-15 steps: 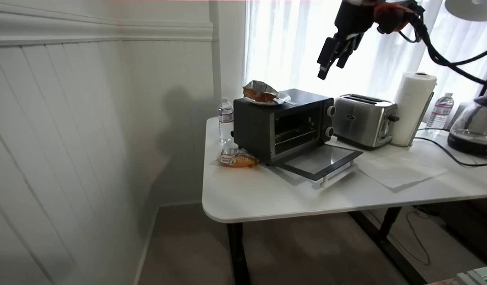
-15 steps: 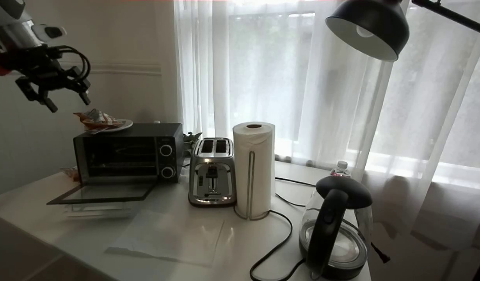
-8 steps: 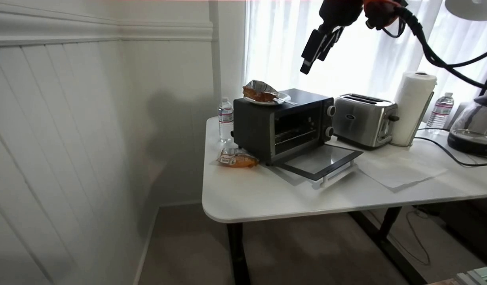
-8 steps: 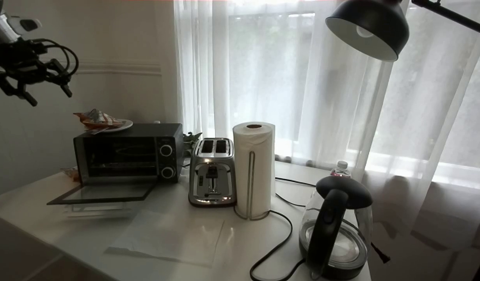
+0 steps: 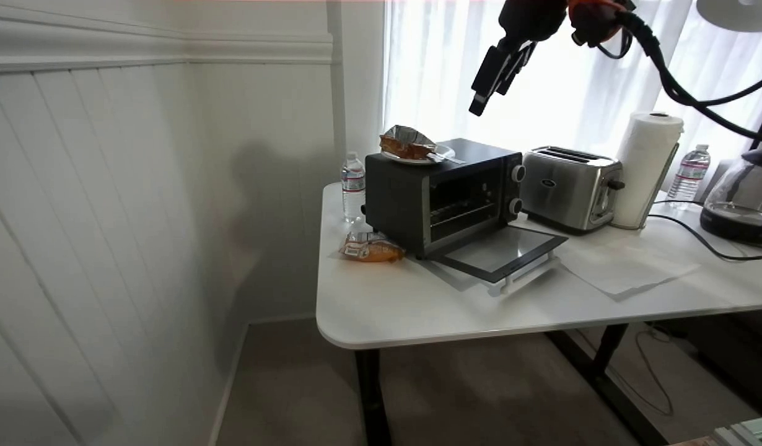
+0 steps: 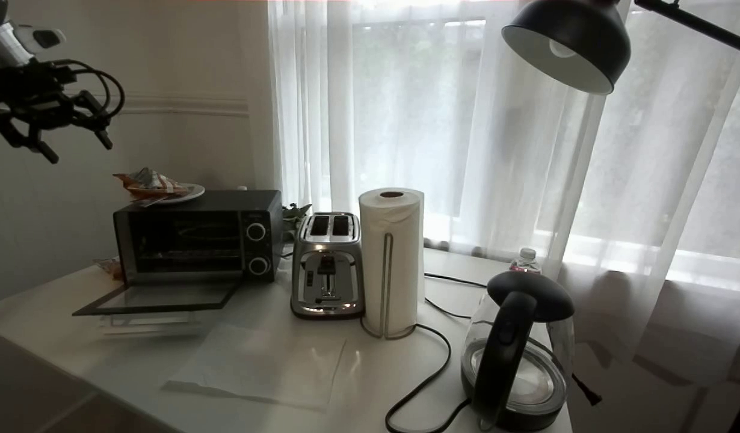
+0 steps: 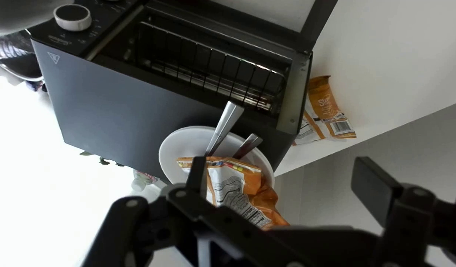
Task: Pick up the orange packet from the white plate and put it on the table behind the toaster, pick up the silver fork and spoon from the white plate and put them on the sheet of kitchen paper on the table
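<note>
While fingers hang parted, free air below, packet rests on plate near edge of oven.

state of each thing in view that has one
Black claw: open, holding nothing
Black boxy toaster oven: door open
Orange packet: on round white plate
Two silver utensils: on plate, heads hidden
White paper sheet: spread out
Silver two-slot toaster: lever up
Clear glass kettle: lid shut
Clear plastic bottles: upright, capped
Black lamp: seems unlit
</note>
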Action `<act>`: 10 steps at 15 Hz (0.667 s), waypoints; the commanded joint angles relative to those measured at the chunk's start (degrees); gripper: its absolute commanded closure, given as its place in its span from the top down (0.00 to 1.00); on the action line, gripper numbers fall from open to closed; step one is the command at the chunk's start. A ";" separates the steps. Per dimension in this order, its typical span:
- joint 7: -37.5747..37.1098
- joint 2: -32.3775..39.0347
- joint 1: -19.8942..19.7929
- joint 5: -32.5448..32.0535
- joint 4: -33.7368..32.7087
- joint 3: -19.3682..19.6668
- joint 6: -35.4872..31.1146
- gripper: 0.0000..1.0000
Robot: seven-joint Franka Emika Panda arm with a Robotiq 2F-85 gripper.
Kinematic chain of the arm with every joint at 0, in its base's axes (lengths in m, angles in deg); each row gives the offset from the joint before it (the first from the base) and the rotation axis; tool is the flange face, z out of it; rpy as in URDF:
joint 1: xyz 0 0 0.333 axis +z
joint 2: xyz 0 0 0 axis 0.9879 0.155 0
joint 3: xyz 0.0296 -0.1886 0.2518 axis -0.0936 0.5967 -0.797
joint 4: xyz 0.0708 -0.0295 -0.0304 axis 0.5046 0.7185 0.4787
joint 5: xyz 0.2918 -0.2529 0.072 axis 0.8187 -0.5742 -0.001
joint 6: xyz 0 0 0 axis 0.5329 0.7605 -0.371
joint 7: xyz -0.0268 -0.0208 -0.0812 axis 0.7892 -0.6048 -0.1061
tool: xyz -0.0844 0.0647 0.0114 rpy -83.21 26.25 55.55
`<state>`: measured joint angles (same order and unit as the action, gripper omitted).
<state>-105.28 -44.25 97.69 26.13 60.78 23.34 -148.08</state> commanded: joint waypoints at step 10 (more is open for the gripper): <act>7.98 10.70 -0.51 -18.33 -1.01 1.59 -17.75 1.00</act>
<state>-97.83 -35.95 97.49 13.07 60.67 24.44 -162.20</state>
